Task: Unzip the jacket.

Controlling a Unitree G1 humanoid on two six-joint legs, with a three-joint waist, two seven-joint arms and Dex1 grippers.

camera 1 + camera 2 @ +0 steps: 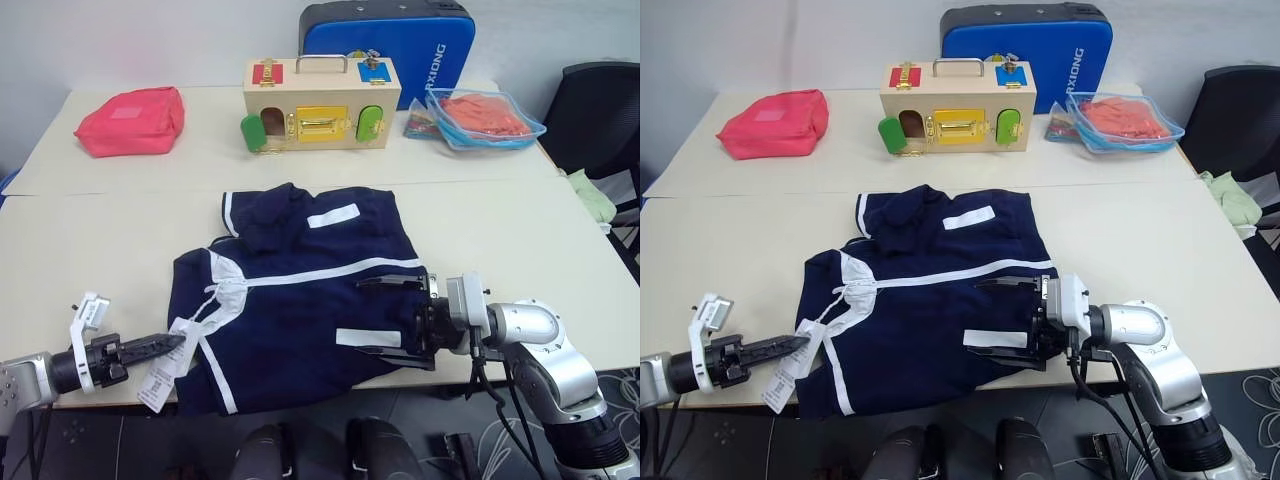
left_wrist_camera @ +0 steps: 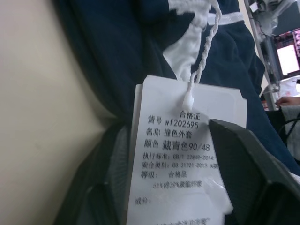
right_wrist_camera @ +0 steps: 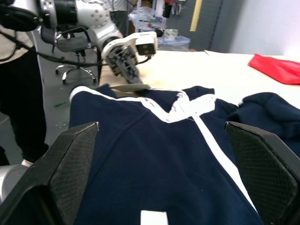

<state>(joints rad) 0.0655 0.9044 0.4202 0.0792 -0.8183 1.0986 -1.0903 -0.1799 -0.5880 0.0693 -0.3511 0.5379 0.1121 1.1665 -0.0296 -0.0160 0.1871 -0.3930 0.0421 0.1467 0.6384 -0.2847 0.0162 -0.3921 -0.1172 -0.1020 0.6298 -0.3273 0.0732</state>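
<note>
The navy-blue fabric jacket (image 1: 300, 300) lies zipped on the cream table (image 1: 120, 250) — left gripper (image 1: 172, 343) closing on its white paper tag (image 2: 183, 154), right gripper (image 1: 395, 318) spread wide over the hem.

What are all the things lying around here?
jacket: one, navy with white trim, near table edge
hang tag: one, white, on a cord at the jacket's left corner
pouch: one, pink, far left
wooden latch box: one, coloured doors, far centre
case: one, blue, behind the box
clear bag: one, orange contents, far right
left gripper: black, at the tag
right gripper: black, open, over the jacket's right edge
</note>
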